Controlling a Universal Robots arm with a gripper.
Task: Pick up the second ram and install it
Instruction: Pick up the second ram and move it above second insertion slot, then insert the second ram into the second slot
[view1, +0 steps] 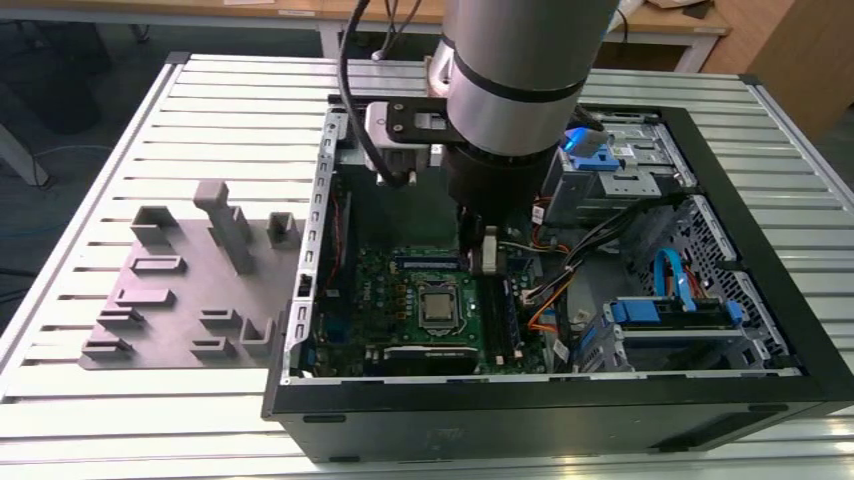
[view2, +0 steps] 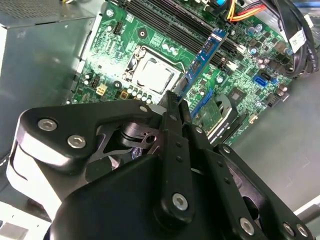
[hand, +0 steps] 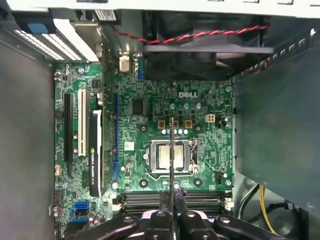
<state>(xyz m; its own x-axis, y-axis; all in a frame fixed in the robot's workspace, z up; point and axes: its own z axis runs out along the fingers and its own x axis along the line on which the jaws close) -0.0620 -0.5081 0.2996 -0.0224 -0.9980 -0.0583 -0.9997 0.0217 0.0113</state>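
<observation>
memory stick (view2: 202, 60): gripped end hidden in tool (view2: 175, 97) | memory slots (hand: 200, 199): middle covered by tool, first wrist view | arm (view1: 514, 60): cut by exterior view's top edge

Green motherboard (hand: 150, 125), blue second ram (view2: 204, 56), black claw (view2: 177, 102)

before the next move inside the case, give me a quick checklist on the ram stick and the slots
1. Grip: gripper shut on the second ram: ok.
2. Ram held over the motherboard: ok.
3. Ram seated in the memory slots: not ok; in the second wrist view it stands crosswise to them.
4. Ram lined up with one slot: cannot tell.
5. Slot latches open: cannot tell.
6. Orange cables apart from the ram: ok.
</observation>
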